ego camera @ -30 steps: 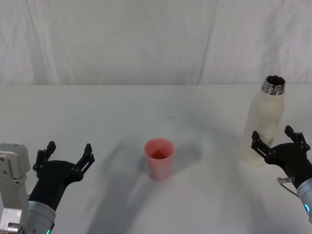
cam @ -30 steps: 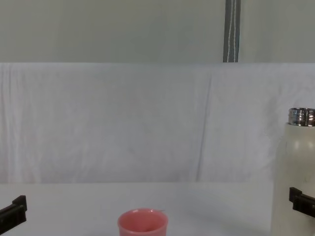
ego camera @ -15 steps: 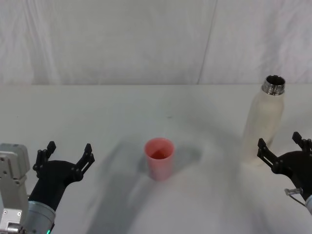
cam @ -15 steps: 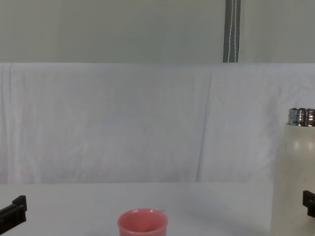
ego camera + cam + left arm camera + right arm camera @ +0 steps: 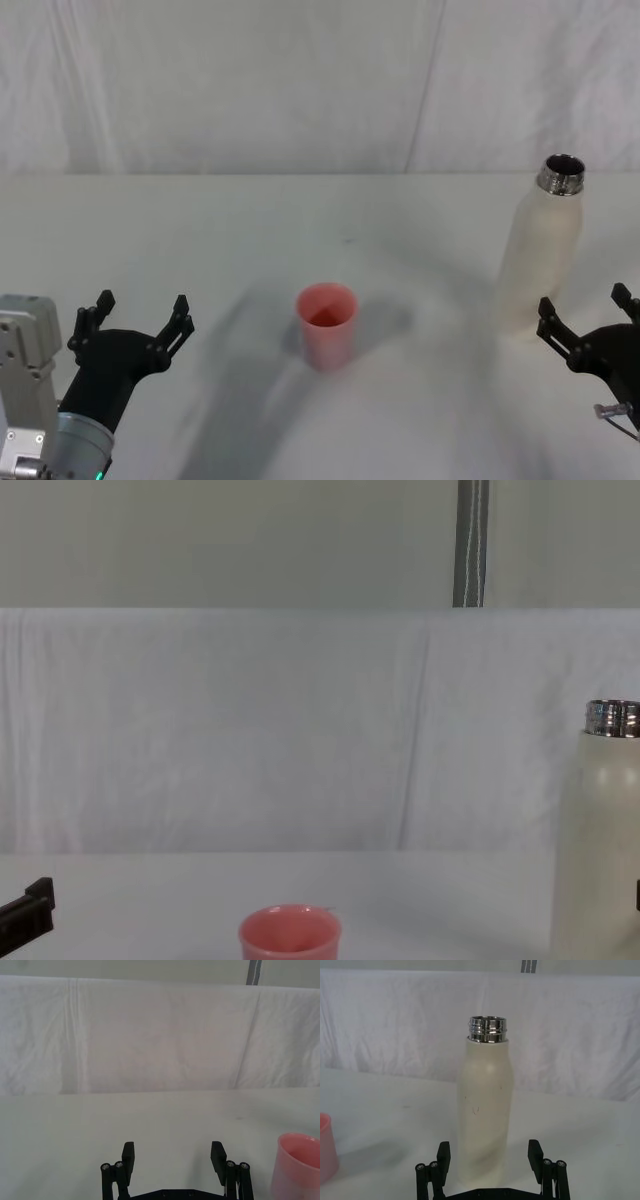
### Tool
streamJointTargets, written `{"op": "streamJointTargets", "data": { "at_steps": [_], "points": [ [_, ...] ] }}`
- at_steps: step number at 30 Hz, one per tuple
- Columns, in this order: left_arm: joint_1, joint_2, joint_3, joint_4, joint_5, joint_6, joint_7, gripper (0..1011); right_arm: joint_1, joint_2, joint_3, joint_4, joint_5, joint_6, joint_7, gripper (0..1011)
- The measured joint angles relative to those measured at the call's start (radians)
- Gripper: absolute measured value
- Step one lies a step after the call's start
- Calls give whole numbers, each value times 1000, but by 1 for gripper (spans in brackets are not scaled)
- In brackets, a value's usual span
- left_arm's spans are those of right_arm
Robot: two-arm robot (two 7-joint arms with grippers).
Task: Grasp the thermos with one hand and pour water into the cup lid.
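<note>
The cream-white thermos [image 5: 541, 255] stands upright at the table's right side, its steel neck open; it is also in the right wrist view [image 5: 485, 1110] and the chest view [image 5: 598, 840]. The pink cup lid [image 5: 326, 325] stands upright near the table's middle, also in the chest view [image 5: 289, 936] and at the edge of the left wrist view [image 5: 297, 1166]. My right gripper [image 5: 588, 322] is open just in front of the thermos, not touching it; in its wrist view [image 5: 490, 1156] the fingers flank the bottle's base from nearer. My left gripper [image 5: 137, 317] is open at the near left, well apart from the cup lid.
A white cloth-covered table [image 5: 250, 230] carries both objects, with a draped white backdrop [image 5: 300, 80] behind. A grey pole [image 5: 471, 542] stands behind the backdrop.
My right gripper has drawn back toward me and slightly right, away from the thermos it was flanking. The thermos, cup lid and left gripper have not moved.
</note>
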Motion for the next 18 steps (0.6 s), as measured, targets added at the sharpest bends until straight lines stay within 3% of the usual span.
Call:
{"op": "streamJointTargets", "data": {
  "at_steps": [18],
  "points": [
    [0, 0, 0, 0, 0, 0, 0, 1001, 23, -19, -51, 93, 20, -67, 48, 1001]
  ]
}}
